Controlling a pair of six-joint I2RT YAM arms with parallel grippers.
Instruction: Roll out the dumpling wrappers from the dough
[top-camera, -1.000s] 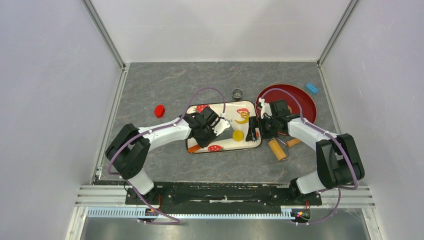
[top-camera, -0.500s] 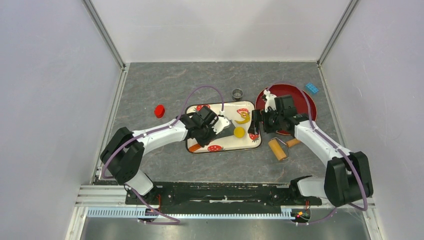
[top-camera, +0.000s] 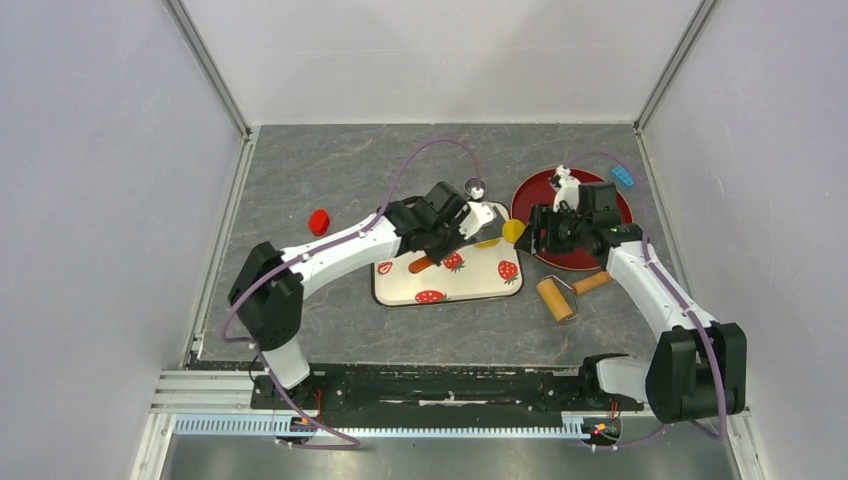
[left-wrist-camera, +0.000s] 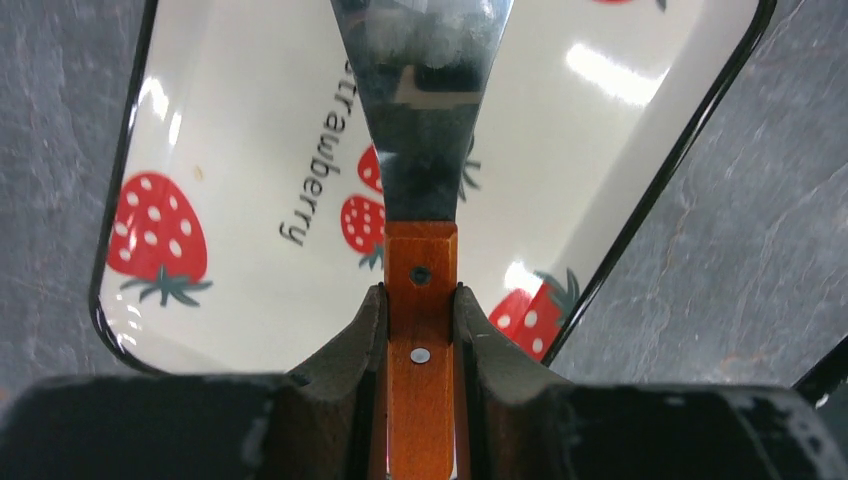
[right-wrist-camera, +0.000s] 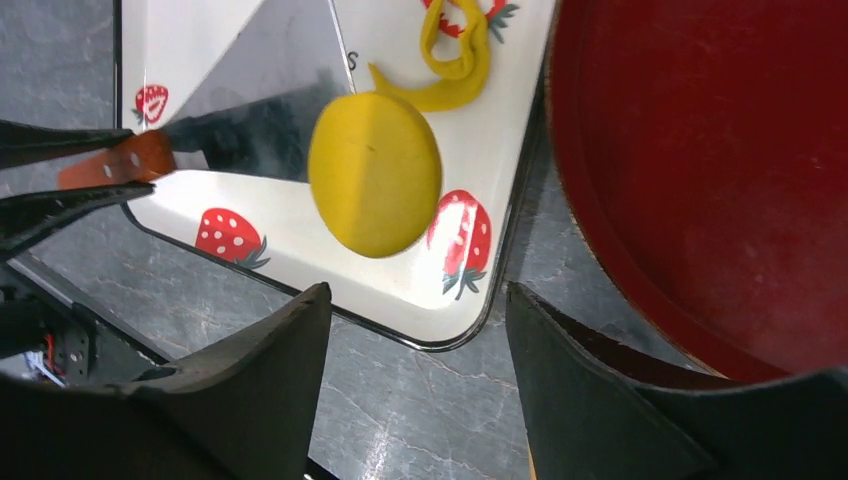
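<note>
Two arms meet at the tray's (top-camera: 470, 285) two o'clock corner. The left gripper (left-wrist-camera: 420, 300) is clamped on the orange wooden handle of a spatula (left-wrist-camera: 424, 120), fingers pressed against both sides of the handle, the metal blade reaching out over the strawberry-printed tray. A round yellow dumpling wrapper (right-wrist-camera: 375, 187) rides at the tip of that blade, over the same corner and just short of the red plate (right-wrist-camera: 700, 150), which sits at about two o'clock from the tray. The right gripper (right-wrist-camera: 417, 300) hovers beside the plate's nine o'clock edge with its jaws standing apart and nothing between them; the wrapper lies ahead of the fingertips, not touching either. A curled scrap of dough (right-wrist-camera: 455, 65) rests on the tray toward one o'clock, close to the wrapper. On the grey table, a tan roller (top-camera: 555, 298) lies at four o'clock from the tray, a small metal ring cutter (top-camera: 475, 187) stands at twelve o'clock, and a red cap (top-camera: 319, 221) sits well apart at roughly nine o'clock.
</note>
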